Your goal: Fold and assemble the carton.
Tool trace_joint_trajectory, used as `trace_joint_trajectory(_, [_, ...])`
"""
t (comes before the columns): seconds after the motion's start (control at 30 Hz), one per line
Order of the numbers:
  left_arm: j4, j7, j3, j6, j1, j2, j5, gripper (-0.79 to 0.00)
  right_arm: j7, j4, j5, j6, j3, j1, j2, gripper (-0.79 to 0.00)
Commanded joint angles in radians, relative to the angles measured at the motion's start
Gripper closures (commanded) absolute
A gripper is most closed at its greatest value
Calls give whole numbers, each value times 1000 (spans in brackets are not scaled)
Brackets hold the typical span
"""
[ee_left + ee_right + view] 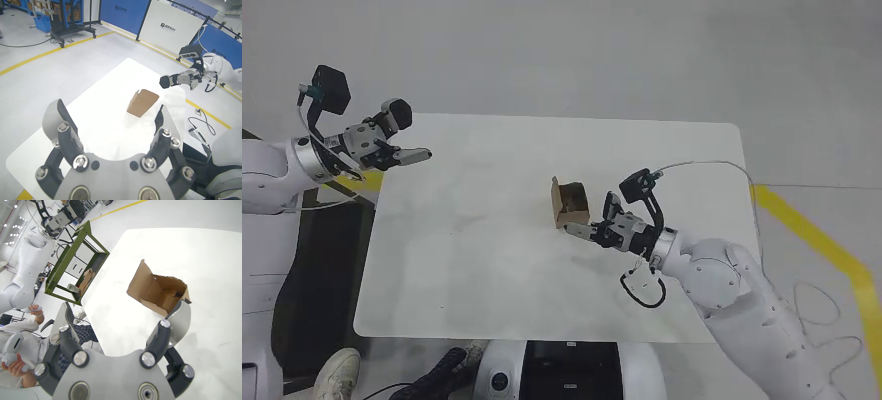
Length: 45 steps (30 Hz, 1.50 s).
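A small brown carton (pixel 569 202) stands partly erected near the middle of the white table (pixel 482 260). In the right wrist view the carton (pixel 158 289) shows an open mouth with inner flaps folded in and one side flap sticking out. My right gripper (pixel 592 218) is open just beside it, and both fingertips are still clear of the carton, above its level. My left gripper (pixel 410 135) hangs open and holds nothing over the table's far left corner, well away from the carton (pixel 142 103). The left wrist view looks past its open gripper (pixel 110 111) towards the carton.
A green metal rack (pixel 75 262) with cardboard scraps stands off one side of the table. A thin cable (pixel 702 165) runs across the table's right part to the right arm. Bare tabletop lies between the left gripper and the carton.
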Motion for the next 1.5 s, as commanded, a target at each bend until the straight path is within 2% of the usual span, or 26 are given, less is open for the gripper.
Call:
trace_joint_trajectory(0.0, [0,0,0,0,0,0,0,-785,-3,0,-28,19,-12,11,-3,-785])
trace_joint_trajectory(0.93, [0,0,0,0,0,0,0,-785,-15,-25,-30,17,5,14,-4,-785])
trace_joint_trajectory(1.2, [0,0,0,0,0,0,0,-785,-104,2,-166,73,-44,20,-16,-785])
trace_joint_trajectory(1.47, [0,0,0,0,0,0,0,-785,-81,5,-321,142,-119,50,-32,-785])
